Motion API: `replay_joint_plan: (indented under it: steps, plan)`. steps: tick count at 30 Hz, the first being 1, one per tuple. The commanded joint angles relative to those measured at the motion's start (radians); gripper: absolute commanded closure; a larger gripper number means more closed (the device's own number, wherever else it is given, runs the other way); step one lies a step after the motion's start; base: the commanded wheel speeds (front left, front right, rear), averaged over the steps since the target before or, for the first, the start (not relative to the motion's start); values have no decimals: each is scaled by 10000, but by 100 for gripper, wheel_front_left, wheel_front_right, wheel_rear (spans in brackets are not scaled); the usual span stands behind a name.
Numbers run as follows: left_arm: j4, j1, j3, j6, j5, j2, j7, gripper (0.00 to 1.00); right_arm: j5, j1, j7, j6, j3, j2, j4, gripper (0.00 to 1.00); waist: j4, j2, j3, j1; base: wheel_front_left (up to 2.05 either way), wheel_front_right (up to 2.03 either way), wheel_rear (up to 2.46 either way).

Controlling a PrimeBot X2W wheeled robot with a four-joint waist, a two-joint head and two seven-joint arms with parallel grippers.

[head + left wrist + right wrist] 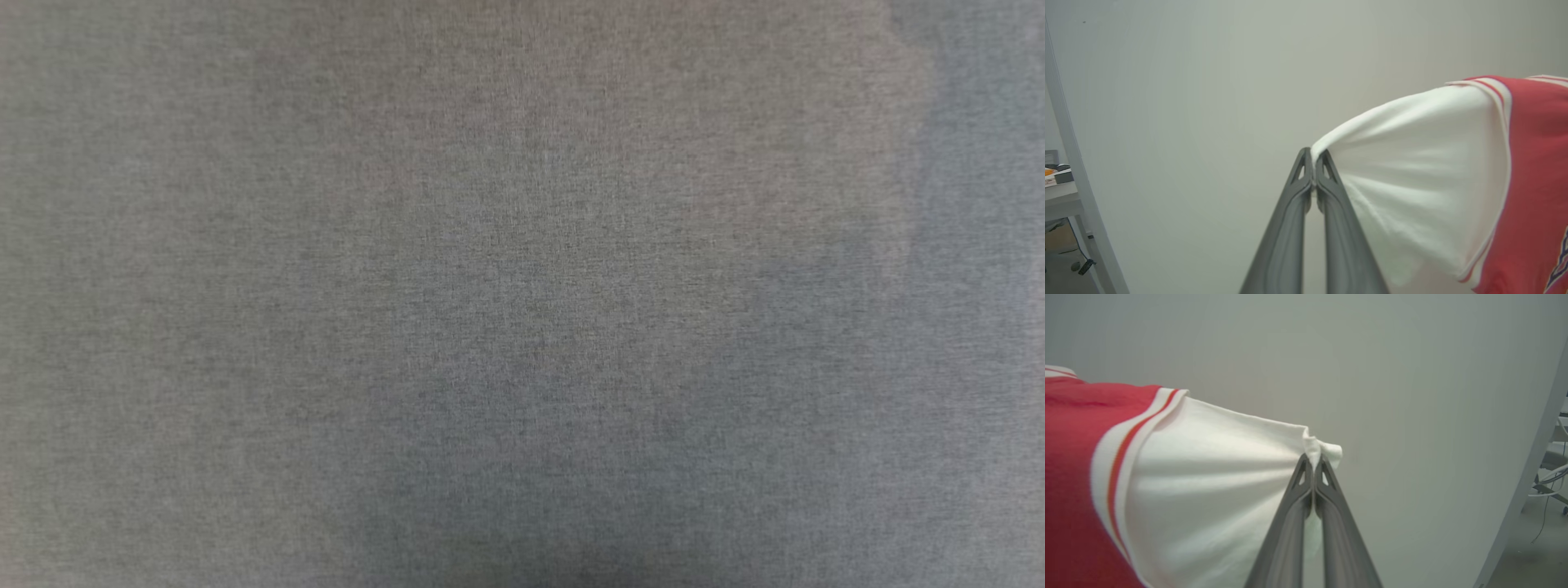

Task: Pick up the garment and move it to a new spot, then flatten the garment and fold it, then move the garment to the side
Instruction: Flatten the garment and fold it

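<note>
At six o'clock in the left wrist view, the left gripper has its fingers pressed together on the hem corner of one white sleeve. From that pinch the garment runs off toward three o'clock. The right gripper mirrors it, fingers clamped on a bunched tuft of the other white sleeve, the cloth running away toward nine o'clock. Creases fan from both pinches, so I judge the jersey hangs in the air, stretched sleeve to sleeve between the arms. Its long axis lies along that line, with striped collar trim at the upper edge and a scrap of dark lettering near four o'clock in the left wrist view. The neck probably points up and the hem down, out of frame. It looks a light, limp knit that will sag and swing rather than keep its shape. Sleeve tips are fair holds for spreading, though such small bites could slip under a hard pull, and shoulder seams or hem corners would suit the folding better. Beyond the cloth stands a pale wall. The head view offers a blurred grey weave, and I cannot tell what it is.
</note>
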State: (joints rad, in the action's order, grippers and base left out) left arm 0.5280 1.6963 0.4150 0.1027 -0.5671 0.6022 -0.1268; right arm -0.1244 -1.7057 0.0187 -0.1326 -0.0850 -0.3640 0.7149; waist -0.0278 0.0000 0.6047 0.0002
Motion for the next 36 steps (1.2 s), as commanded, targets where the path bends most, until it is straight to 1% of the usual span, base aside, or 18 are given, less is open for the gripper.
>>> replay_joint_plan:
  steps: [1, 5, 8, 10, 13, 15, 20, 25, 28, 31, 36]
  plan:
    - [244, 420, -69, 5, 111, -15, -238, 100, 204, -376, -212, 19, -160, 3, 173, 100, 11, 0, 492, -2, 0, 0, 0]
    - [1052, 829, 158, 125, 175, -205, -647, 100, 666, -947, -774, 19, -364, 179, 749, 100, 48, 0, 774, -2, 0, 0, 0]
    - [1404, 895, 153, 179, 39, -341, -950, 100, 764, -1156, -1158, 19, -497, 292, 1023, 100, 118, 0, 962, -2, 0, 0, 0]
    - [1633, 668, 222, 212, -59, -455, -1099, 100, 817, -1065, -1384, 19, -449, 357, 1241, 100, 159, 0, 999, -2, 0, 0, 0]
    - [1837, 88, 233, 258, -587, -740, -1232, 100, 774, -820, -1574, 19, -413, 341, 1568, 100, 257, 0, 1026, -2, 0, 0, 0]
    - [1888, -357, 244, 269, -811, -830, -1289, 100, 679, -601, -1661, 19, -315, 335, 1754, 100, 318, 0, 1012, -2, 0, 0, 0]
    - [1426, -1564, 455, 276, -1185, -1027, -1341, 100, 270, 155, -1830, 19, 98, 191, 2055, 100, 485, 0, 817, -2, 0, 0, 0]
    - [494, -3298, 339, 278, -1391, -1294, -1346, 100, -408, 1533, -1957, 19, 588, -40, 2141, 100, 647, 0, 119, -2, 0, 0, 0]
    - [95, -4420, 456, 278, -1404, -1395, -1347, 100, -916, 2553, -1964, 19, 897, -167, 2078, 100, 697, 0, -429, -2, 0, 0, 0]
    - [-174, -5778, 547, 278, -1809, -1567, -1347, 100, -1274, 3857, -1955, 19, 1415, -380, 1927, 100, 719, 0, -1130, -2, 0, 0, 0]
    - [-431, -7802, 675, 279, -2133, -1659, -1348, 100, -1889, 6011, -1964, 19, 2122, -662, 1632, 100, 767, 0, -2172, -2, 0, 0, 0]
